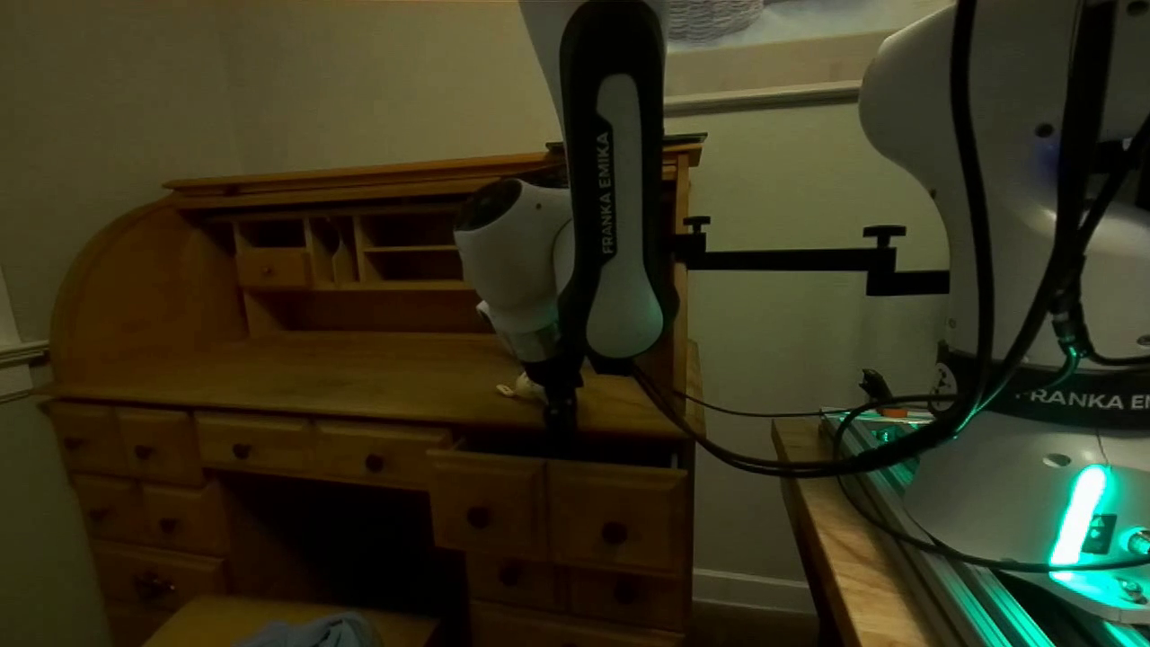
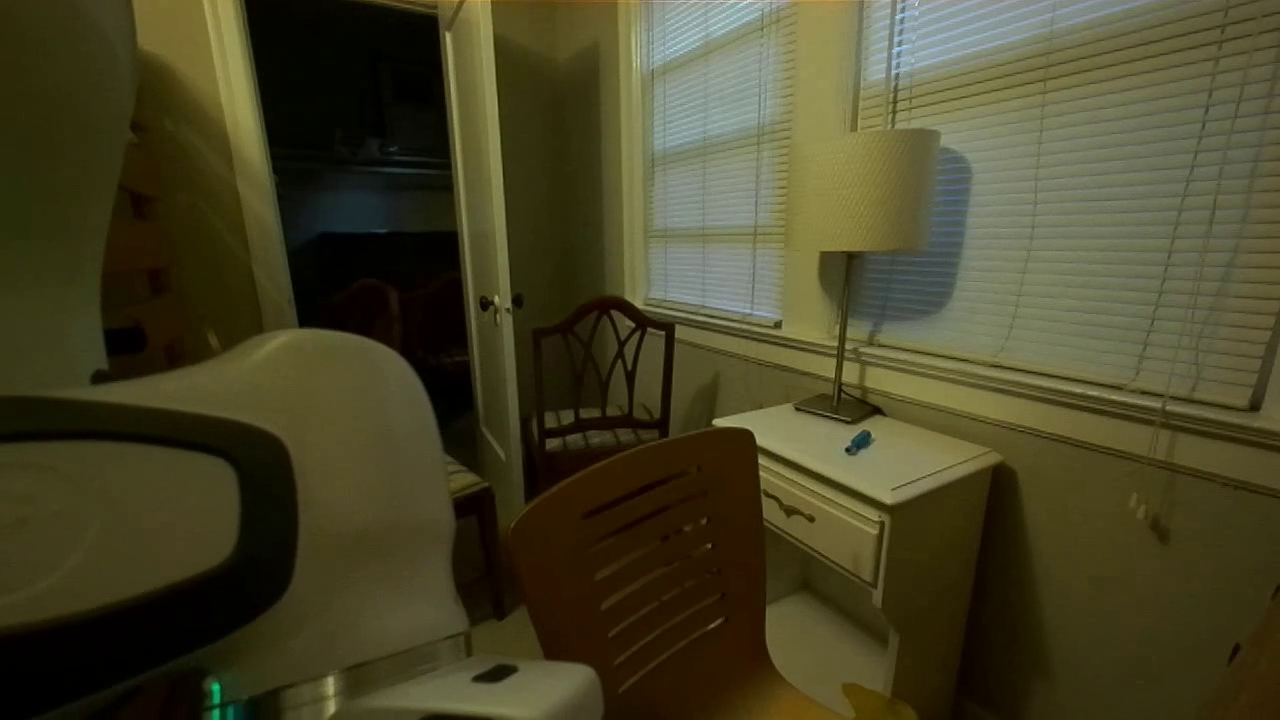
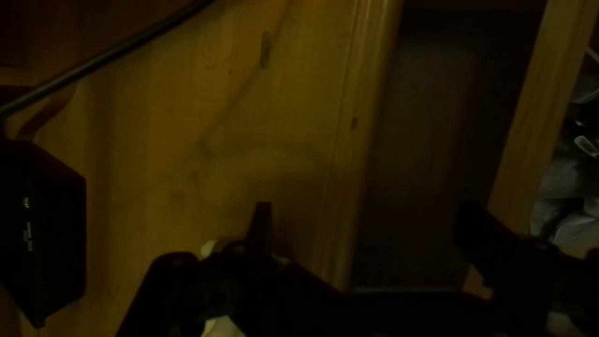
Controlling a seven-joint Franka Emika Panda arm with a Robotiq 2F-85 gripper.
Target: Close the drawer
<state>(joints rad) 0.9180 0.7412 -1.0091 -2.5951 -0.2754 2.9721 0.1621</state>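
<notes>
1. Wrist view: end effector (image 3: pixel 366 213) is spread, its two dark fingers (image 3: pixel 262 222) well apart. We see one on the counter (image 3: pixel 234 131) side, the other overlapping the top edge of the drawer (image 3: pixel 529 131) front (too dark for us to call contact).
2. Drawer stands partway open; we see a dark gap between the counter edge and the drawer front.
3. In an exterior view we find it at the top of the right-hand stack of the roll-top desk (image 1: pixel 135 305): two raised panels, small round knobs (image 1: pixel 479 517), front jutting past the drawers below (image 1: pixel 539 584).
4. Also there, the arm (image 1: pixel 620 296) reaches down with the end effector at the drawer's open top (we can't tell how deep the tips sit).
5. Pale object (image 1: pixel 521 388) on the counter, showing behind the end effector, partly hidden; we can't name it.
6. Wrist view again: black cable (image 3: pixel 107 55) crosses the upper left corner, with a dark boxy shape (image 3: pixel 51 224) below it at the left edge.
7. In an exterior view we get white robot casing (image 2: pixel 360 500) close to the lens, a brown chair (image 2: pixel 655 594) in front of a white nightstand (image 2: pixel 930 570), plus a lamp (image 2: pixel 880 190) and a small blue item (image 2: pixel 858 442) on the nightstand.
</notes>
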